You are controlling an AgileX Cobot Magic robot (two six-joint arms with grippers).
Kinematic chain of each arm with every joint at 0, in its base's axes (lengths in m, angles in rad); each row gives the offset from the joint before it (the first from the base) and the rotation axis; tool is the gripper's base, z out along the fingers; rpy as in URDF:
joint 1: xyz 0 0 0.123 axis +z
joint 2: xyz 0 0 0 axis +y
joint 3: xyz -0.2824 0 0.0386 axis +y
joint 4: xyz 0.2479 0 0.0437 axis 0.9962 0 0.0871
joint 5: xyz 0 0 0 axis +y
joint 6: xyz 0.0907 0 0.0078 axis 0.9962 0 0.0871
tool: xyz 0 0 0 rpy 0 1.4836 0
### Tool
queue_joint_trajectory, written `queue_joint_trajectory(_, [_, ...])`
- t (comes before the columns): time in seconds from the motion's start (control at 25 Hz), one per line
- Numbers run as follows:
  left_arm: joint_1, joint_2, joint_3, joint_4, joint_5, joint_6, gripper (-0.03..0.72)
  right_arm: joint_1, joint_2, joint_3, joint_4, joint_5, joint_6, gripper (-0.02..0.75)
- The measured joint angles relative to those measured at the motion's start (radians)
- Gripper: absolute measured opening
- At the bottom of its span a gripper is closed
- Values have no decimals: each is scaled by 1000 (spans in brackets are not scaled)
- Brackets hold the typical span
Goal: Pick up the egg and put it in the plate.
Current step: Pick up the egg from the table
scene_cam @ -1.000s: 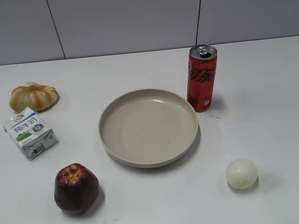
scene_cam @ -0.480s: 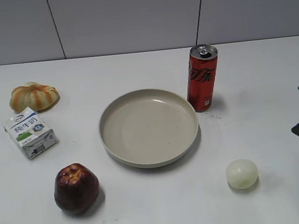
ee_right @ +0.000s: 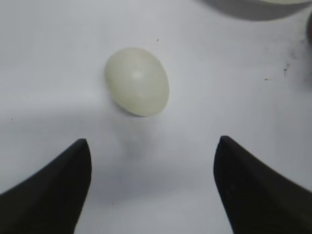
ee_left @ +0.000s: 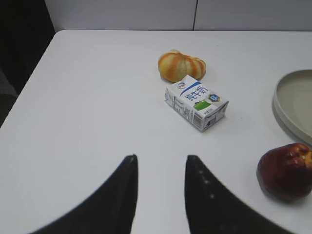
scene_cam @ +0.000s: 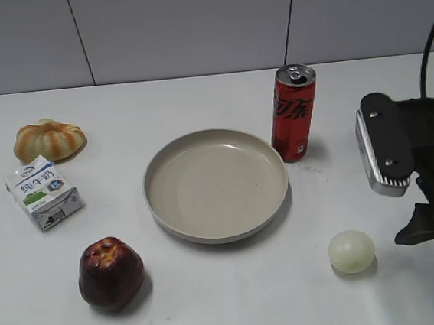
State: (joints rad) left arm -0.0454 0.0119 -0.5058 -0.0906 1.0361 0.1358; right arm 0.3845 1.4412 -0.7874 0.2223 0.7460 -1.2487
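Observation:
The egg (scene_cam: 352, 251) is a pale cream oval lying on the white table at the front right, to the right of and nearer than the plate (scene_cam: 215, 184). The plate is a wide, empty beige dish at the table's middle; its rim also shows in the left wrist view (ee_left: 285, 105). My right gripper (scene_cam: 416, 232) is just right of the egg and apart from it. In the right wrist view its jaws (ee_right: 152, 144) are wide open and empty, with the egg (ee_right: 137, 81) ahead of them. My left gripper (ee_left: 159, 158) is open and empty over bare table at the left.
A red can (scene_cam: 293, 113) stands behind the plate's right edge. A dark red apple (scene_cam: 111, 272) sits front left. A milk carton (scene_cam: 43, 192) and an orange-striped bun (scene_cam: 49, 139) are at the left, and both show in the left wrist view.
My right arm has come in from the right edge and moved left, up beside the egg. The egg, plate and other things have not moved.

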Motion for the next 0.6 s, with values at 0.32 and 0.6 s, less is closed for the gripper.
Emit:
queue_joint_trajectory(0.32, [0,0,0,0,0,0,240,27,40,-1,-27,-50,20,592])
queue_joint_trajectory(0.6, [0,0,0,0,0,0,240,28,40,-2,-27,-55,22,592])
